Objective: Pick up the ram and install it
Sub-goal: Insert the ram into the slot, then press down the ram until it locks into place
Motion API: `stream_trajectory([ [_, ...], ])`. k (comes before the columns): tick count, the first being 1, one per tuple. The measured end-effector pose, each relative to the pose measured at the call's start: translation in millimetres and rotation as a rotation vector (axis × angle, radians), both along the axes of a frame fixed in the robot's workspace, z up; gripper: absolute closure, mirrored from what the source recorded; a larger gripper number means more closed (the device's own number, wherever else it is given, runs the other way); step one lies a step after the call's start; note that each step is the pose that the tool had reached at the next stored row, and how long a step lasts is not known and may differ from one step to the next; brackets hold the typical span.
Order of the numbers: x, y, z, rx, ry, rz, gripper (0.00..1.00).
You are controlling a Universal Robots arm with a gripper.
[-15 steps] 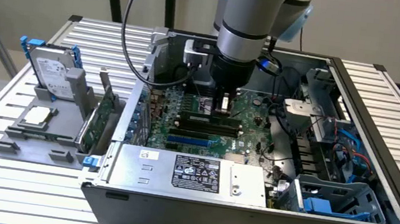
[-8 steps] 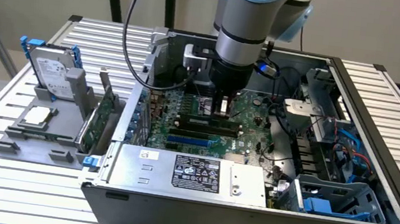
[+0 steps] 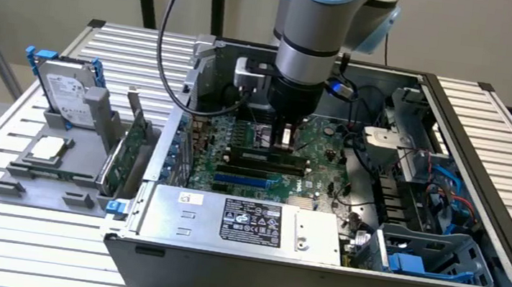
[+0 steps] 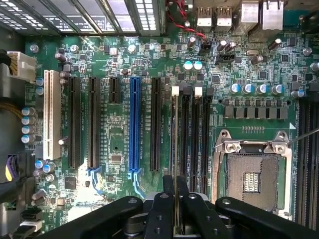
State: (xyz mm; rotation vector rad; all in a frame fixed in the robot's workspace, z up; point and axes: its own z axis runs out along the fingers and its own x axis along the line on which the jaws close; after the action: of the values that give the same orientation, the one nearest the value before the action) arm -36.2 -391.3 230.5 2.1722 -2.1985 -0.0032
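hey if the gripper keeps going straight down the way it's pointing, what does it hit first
Probably the motherboard's memory slot: the gripper points down at it, shut on the ram, whose edge lines up with that slot. Depth is unclear, so the ram may already be touching.

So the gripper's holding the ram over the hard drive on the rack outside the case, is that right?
Not quite. The gripper does hold the ram, but it is inside the open case, over the motherboard's memory slots, not over the hard drive. The exterior view shows this; the wrist view shows the ram edge-on above a slot.
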Motion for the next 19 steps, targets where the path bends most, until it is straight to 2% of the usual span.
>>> stream_trajectory([
  [7, -1.3, 0.7, -1.0, -0.0024, -0.0065, 0.000, 1.00],
  [14, -2.3, 1.4, -2.4, -0.0042, -0.0156, 0.000, 1.00],
  [19, -3.9, 1.9, -3.1, -0.0045, -0.0186, 0.000, 1.00],
])
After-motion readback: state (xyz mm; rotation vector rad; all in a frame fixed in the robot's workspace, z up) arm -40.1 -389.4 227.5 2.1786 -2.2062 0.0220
